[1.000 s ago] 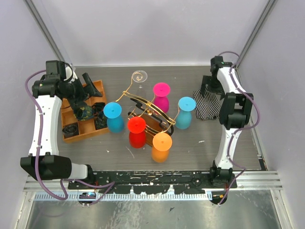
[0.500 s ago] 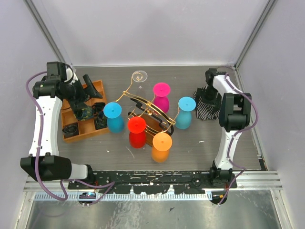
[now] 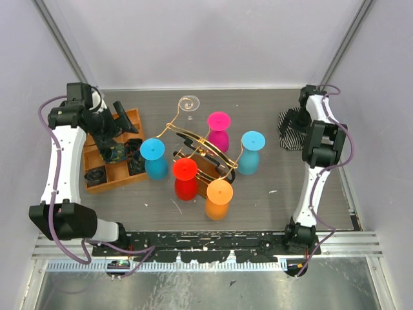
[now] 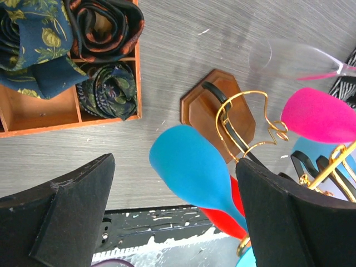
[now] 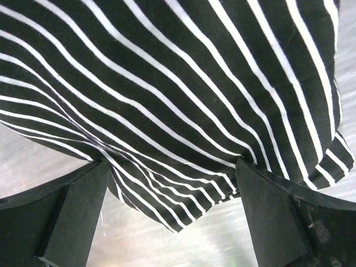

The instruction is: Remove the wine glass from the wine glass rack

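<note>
The wine glass rack (image 3: 201,152) is a gold wire stand on a brown wooden base (image 4: 218,109) at the table's middle. Coloured wine glasses hang upside down on it: blue (image 3: 154,159), red (image 3: 185,178), orange (image 3: 219,197), pink (image 3: 218,130) and light blue (image 3: 251,152). A clear glass (image 3: 189,103) is at its far end. My left gripper (image 3: 124,121) is open and empty, above the orange tray, left of the blue glass (image 4: 192,169). My right gripper (image 3: 292,124) is open over a striped cloth (image 5: 178,83) at the far right, away from the rack.
An orange compartment tray (image 3: 111,152) holding rolled ties stands left of the rack; it also shows in the left wrist view (image 4: 72,114). The black-and-white striped cloth (image 3: 293,132) lies at the far right near the wall. Enclosure walls stand close on both sides.
My right arm has swung to the right and back, and the striped cloth has shifted right and bunched up with it. My left arm has barely moved.
</note>
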